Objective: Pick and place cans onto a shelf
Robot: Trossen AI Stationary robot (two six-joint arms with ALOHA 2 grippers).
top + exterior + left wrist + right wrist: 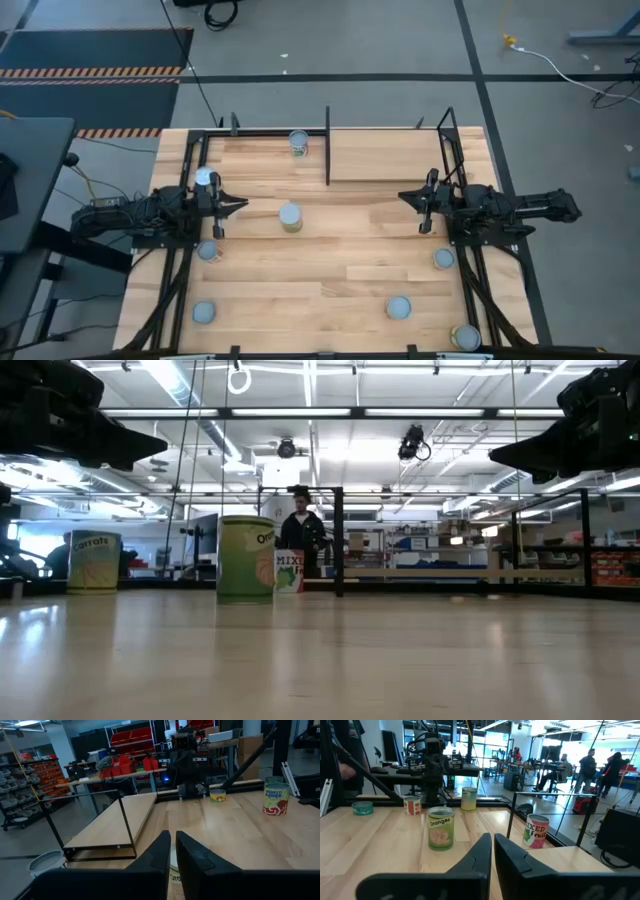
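Centre can [290,216] stands upright just ahead of your left pincer [240,205], nearer than right pincer [405,197]; both pincers together, empty.

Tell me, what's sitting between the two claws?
One can, standing on the table closer to the left claw than the right claw. The rest is bare wood. The high view shows it.
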